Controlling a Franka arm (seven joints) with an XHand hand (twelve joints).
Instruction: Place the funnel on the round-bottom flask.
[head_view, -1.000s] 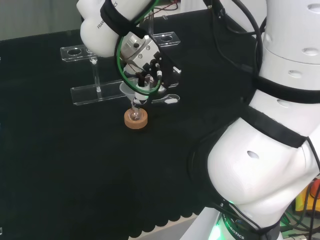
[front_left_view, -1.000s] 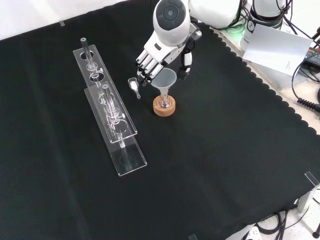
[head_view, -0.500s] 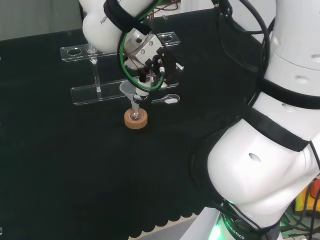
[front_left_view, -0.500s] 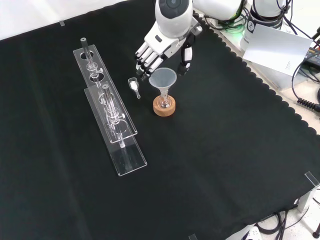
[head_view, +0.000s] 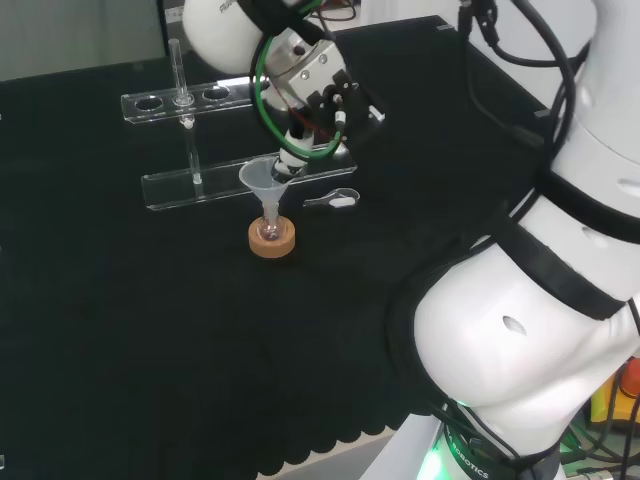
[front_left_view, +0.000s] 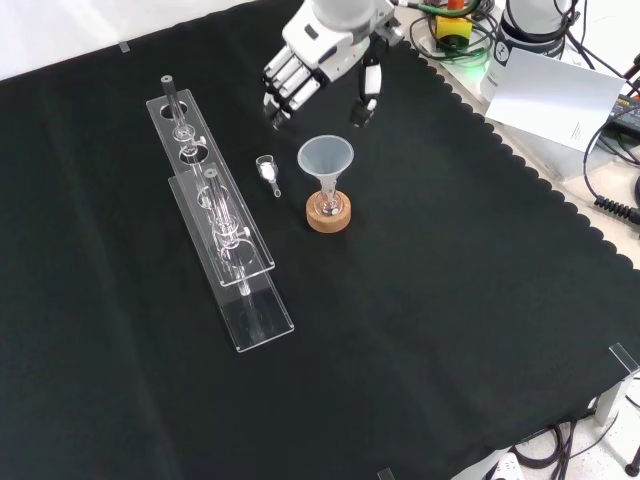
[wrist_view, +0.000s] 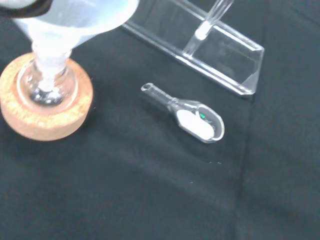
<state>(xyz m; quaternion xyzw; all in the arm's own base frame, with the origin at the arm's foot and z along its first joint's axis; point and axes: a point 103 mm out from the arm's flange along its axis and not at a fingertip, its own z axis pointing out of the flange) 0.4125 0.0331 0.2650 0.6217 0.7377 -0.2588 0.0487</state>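
A translucent white funnel (head_view: 265, 180) (front_left_view: 325, 158) (wrist_view: 70, 20) stands upright with its stem in the neck of a small clear round-bottom flask (head_view: 268, 229) (front_left_view: 328, 205) (wrist_view: 45, 82). The flask sits in a cork ring stand (head_view: 272, 241) (front_left_view: 328, 215) (wrist_view: 45, 107). The hand (head_view: 315, 95) (front_left_view: 315, 60) hangs above and beyond the funnel, clear of it, with fingers relaxed and thumb apart, holding nothing.
A clear acrylic test-tube rack (head_view: 240, 175) (front_left_view: 220, 225) (wrist_view: 200, 45) with glass tubes stands beside the flask. A small clear scoop with white content (head_view: 335, 200) (front_left_view: 268, 172) (wrist_view: 192, 117) lies on the cloth between rack and flask. The cloth's scalloped edge (front_left_view: 520, 160) runs at the front view's right.
The hand has let go of the funnel and risen up and away from it. The funnel stays standing in the flask.
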